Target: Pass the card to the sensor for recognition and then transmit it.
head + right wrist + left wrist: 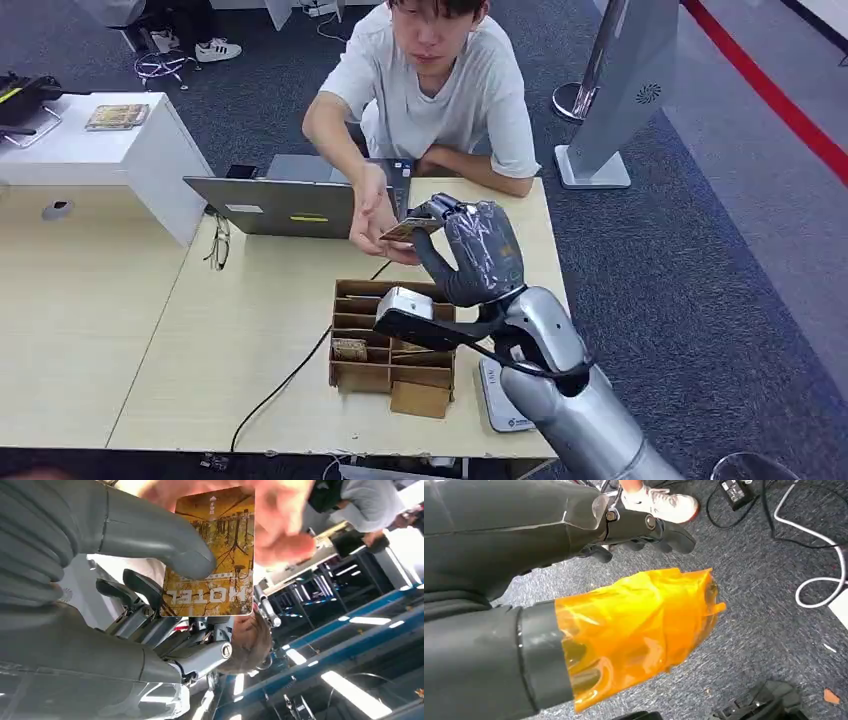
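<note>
Right hand: the robot's grey-covered right hand [470,250] is reaching up over the far part of the light wooden table [250,330], its thick thumb and darker fingers pinching the card.
Card: the yellow-brown hotel key card printed with bare trees [212,555] is sitting in that pinch, its free end meeting the person's hand [375,215], which is closing on it from the far left.
Left hand: the left hand [624,625], its thumb wrapped in shiny orange film, is hanging over blue-grey carpet [774,630]; I cannot tell how far its fingers are closed.
Sensor: the flat white reader pad [500,395] is lying near the table's near edge, just right of the brown cardboard compartment box [390,345].
Laptop: the open grey laptop [275,205] is standing at the far edge, left of the person's hand.
</note>
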